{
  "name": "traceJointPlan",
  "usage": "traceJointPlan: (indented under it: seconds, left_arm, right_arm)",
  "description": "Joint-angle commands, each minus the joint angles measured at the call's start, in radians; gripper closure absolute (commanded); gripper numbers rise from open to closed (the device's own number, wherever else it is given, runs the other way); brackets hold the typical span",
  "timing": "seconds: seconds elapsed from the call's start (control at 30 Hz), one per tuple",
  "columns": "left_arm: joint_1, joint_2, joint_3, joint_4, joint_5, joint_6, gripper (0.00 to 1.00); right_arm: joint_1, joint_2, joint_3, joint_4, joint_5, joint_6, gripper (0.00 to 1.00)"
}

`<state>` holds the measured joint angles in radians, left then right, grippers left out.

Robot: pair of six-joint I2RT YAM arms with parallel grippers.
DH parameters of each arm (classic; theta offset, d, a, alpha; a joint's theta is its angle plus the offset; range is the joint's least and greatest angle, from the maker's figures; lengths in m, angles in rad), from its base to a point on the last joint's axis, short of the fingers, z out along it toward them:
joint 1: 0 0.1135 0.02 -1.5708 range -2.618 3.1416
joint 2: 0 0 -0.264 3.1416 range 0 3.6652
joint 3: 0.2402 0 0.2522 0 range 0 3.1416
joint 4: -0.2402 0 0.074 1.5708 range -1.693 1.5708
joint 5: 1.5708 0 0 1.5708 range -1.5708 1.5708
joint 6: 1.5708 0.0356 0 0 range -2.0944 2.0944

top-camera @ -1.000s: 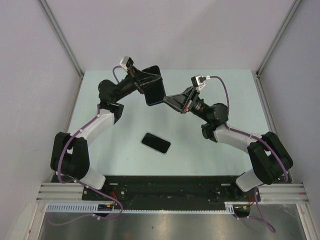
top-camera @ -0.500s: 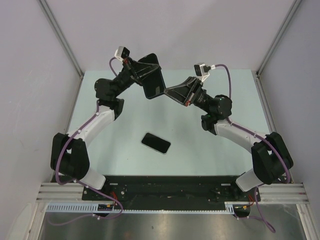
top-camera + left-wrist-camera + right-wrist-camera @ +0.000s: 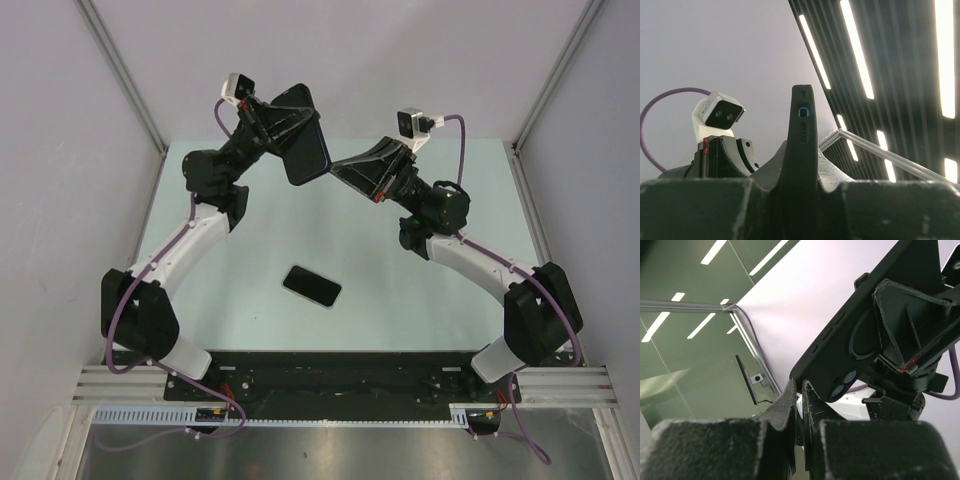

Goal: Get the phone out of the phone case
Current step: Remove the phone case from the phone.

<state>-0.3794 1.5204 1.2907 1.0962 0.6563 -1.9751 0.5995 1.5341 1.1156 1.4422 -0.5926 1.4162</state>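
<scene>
Not much done yet, I think. The left gripper (image 3: pixel 288 128) is clamped on the case (image 3: pixel 312 155), held up above the table (image 3: pixel 240 250). Lenses (image 3: pixel 842 383) show through the cutout, so the phone looks still inside. The right gripper (image 3: pixel 340 168), jaws together, pokes at the case's corner. There's a spare phone (image 3: pixel 312 286) lying below.

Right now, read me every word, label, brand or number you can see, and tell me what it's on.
None can be read in any view.
Phone case: plain dark back, no brand showing.
Phone on the table: dark face, nothing legible.
Red tag beside the case: too small to tell whether it carries text.
</scene>
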Motion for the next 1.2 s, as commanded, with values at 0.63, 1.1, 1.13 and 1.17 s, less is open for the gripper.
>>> traceJointPlan:
  seconds: [0.63,1.1,1.13,1.17]
  left_arm:
    - [-0.020,-0.043,-0.037,0.087,0.160,-0.065,1.00]
    - [-0.001,-0.104,-0.222,-0.240,0.197,0.297,1.00]
    - [-0.001,-0.106,-0.217,-0.248,0.197,0.305,1.00]
    - [-0.001,-0.109,-0.212,-0.262,0.195,0.324,1.00]
  right_arm:
    - [0.006,-0.236,-0.180,-0.540,0.256,-0.344,0.41]
    - [0.281,-0.548,-0.177,-1.373,0.749,-0.591,0.31]
    - [0.301,-0.548,-0.178,-1.378,0.764,-0.592,0.31]
    - [0.307,-0.548,-0.177,-1.390,0.777,-0.594,0.31]
